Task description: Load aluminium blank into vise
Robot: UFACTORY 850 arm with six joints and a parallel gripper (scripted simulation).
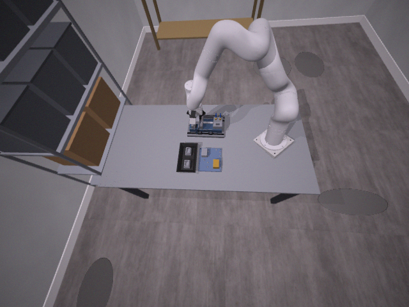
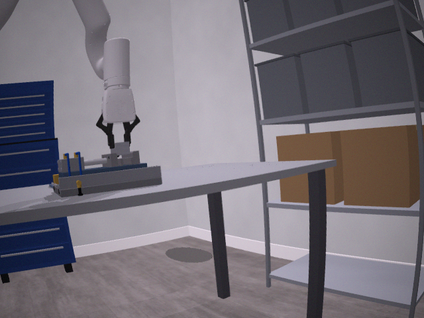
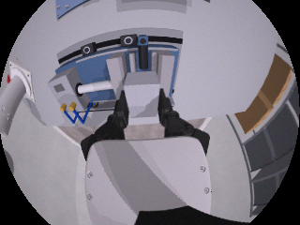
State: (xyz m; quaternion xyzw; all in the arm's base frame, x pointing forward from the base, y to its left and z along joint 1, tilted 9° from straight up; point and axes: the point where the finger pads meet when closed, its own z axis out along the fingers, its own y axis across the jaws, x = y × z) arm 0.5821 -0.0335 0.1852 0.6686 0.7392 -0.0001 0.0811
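My gripper (image 2: pixel 118 142) is shut on a grey aluminium blank (image 2: pixel 122 148), gripped across its short width. I hold it level, right over the vise (image 2: pixel 106 172) opening and just above the tops of the jaw blocks. In the wrist view the blank (image 3: pixel 142 101) sits between my fingers, with the fixed jaw (image 3: pixel 168 69) beside it and the hosed block (image 3: pixel 66 90) on the other side. The black work stop (image 3: pixel 142 56) shows beyond the blank. The two low bars are partly hidden under the blank, their far ends showing on either side of the work stop. In the overhead view my gripper (image 1: pixel 195 115) is at the vise's left end (image 1: pixel 207 125).
The black outfeed tray (image 1: pixel 188 157) holds two finished parts (image 1: pixel 188 151) (image 1: pixel 187 163). The blue infeed plate (image 1: pixel 210 159) carries one aluminium blank (image 1: pixel 204 151) and one brass blank (image 1: pixel 216 163). Blue hoses (image 2: pixel 71 162) stand up at the vise's far end. The arm's base (image 1: pixel 274 142) is on the table's right side.
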